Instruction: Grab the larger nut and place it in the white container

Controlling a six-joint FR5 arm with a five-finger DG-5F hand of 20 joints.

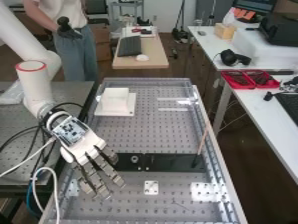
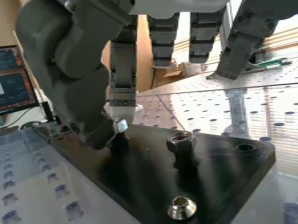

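glossy plate [image 2: 143,175], shiny metal nut [image 2: 179,143], smooth matt container [image 1: 116,102]

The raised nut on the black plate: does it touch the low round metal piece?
Apart. The wrist view shows bare black plate between the raised nut and the low round metal piece.

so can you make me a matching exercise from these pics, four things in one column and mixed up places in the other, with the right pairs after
Things
1. white container
2. red trays
3. robot hand
4. thin stick

Places
A. on the white side table
B. slanting at the black plate
C. towards the far end of the perforated bench
D. at the end of the white arm

Right pairs: 1-C, 2-A, 3-D, 4-B
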